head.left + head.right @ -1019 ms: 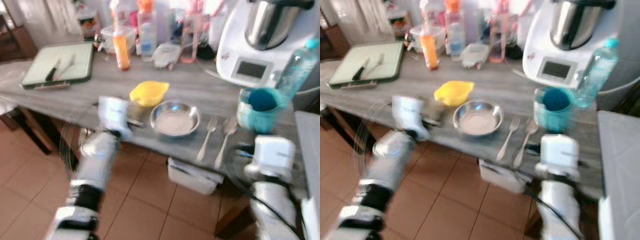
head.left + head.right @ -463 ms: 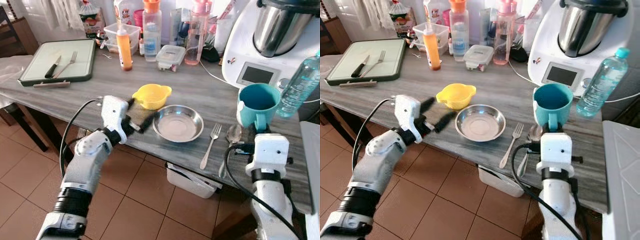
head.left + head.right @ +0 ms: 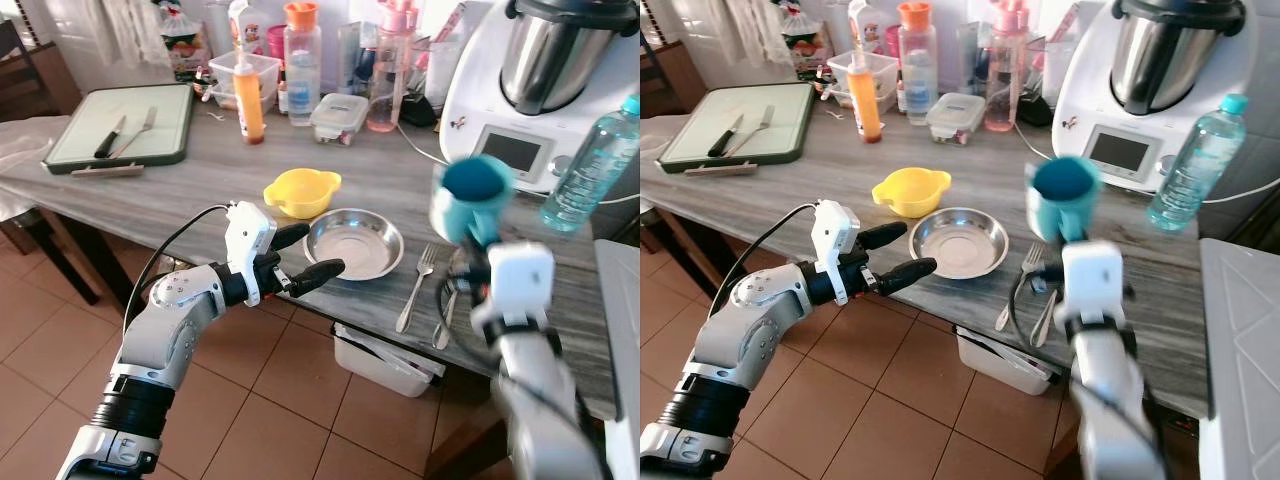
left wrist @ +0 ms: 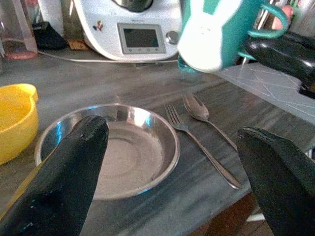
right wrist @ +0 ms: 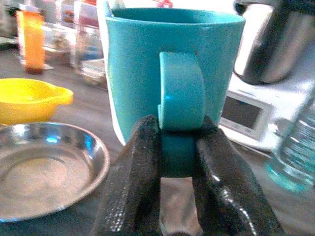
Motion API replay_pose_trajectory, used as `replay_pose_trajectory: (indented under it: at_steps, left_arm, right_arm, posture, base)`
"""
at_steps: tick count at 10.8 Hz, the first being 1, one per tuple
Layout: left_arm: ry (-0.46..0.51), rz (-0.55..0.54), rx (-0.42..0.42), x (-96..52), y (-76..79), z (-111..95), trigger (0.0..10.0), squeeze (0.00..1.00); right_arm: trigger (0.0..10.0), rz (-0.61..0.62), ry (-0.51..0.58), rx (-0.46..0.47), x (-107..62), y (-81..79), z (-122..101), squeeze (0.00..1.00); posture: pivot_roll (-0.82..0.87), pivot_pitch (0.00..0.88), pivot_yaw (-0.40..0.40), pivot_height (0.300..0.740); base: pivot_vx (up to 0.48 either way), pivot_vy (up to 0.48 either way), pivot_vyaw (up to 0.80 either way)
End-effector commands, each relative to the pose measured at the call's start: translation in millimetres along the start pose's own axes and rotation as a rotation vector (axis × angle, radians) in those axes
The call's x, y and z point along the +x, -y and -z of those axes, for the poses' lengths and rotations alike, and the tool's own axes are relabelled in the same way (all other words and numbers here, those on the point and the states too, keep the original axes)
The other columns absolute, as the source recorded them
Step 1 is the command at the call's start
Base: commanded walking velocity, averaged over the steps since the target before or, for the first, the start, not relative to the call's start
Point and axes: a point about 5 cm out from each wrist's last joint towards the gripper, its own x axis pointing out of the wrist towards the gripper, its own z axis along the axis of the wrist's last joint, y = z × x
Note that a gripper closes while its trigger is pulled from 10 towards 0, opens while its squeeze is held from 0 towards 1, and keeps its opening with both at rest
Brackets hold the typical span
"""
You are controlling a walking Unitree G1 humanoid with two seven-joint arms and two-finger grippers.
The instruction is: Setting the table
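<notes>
Teal mug (image 5: 172, 73) is pinched by its handle between the fingers (image 5: 133, 182) of the right gripper (image 5: 174, 162) and carried above the grey table (image 3: 180, 200), over the fork (image 3: 413, 290) and spoon (image 3: 1046, 312), right of the steel bowl (image 3: 352, 243). Left gripper (image 3: 300, 255) is spread wide and empty at the near edge, just left of that bowl. Grip is taken on the handle only, so the mug could swing or slip if lowered fast. Cutlery could be struck or landed on. Yellow bowl (image 3: 300, 190) sits just behind the steel one.
</notes>
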Motion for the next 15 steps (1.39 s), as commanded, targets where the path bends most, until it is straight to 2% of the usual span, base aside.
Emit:
replay_pose_trajectory:
  at_steps: [1,3,4,8,12,15]
  left_arm:
    - [-0.019,0.033,0.007,-1.5,3.3,-0.8,10.0,0.0]
    - [-0.048,0.069,0.008,-3.0,7.3,0.7,10.0,0.0]
    - [-0.058,0.08,0.009,-4.9,8.8,1.2,10.0,0.0]
    - [-0.097,0.091,0.016,-15.3,12.0,2.4,10.0,0.0]
    - [-0.119,0.08,0.017,-24.5,14.1,-0.2,10.0,0.0]
    - [-0.118,0.069,0.01,-24.8,16.7,0.1,10.0,0.0]
  right_arm:
    - [10.0,-0.002,-0.006,0.011,7.6,11.4,-0.4,0.0]
    - [10.0,-0.003,-0.026,-0.019,21.7,30.7,4.0,0.0]
    - [10.0,-0.008,-0.051,0.005,27.0,36.7,9.2,0.0]
    - [10.0,-0.041,-0.048,0.064,44.6,49.8,23.2,0.0]
    - [10.0,-0.108,-0.02,0.121,63.4,43.5,27.3,0.0]
    - [10.0,-0.135,-0.003,0.145,74.2,41.0,25.7,0.0]
  posture:
    - [0.12,0.09,0.001,0.74]
    - [0.13,0.1,-0.001,0.74]
    - [0.13,0.108,0.0,0.74]
    - [0.17,0.142,0.02,0.74]
    - [0.21,0.162,0.029,0.74]
    - [0.22,0.162,0.024,0.74]
  base:
    - [0.0,0.0,0.0]
    - [0.0,0.0,0.0]
    - [0.0,0.0,0.0]
    - [0.0,0.0,0.0]
    - [0.0,0.0,0.0]
    - [0.0,0.0,0.0]
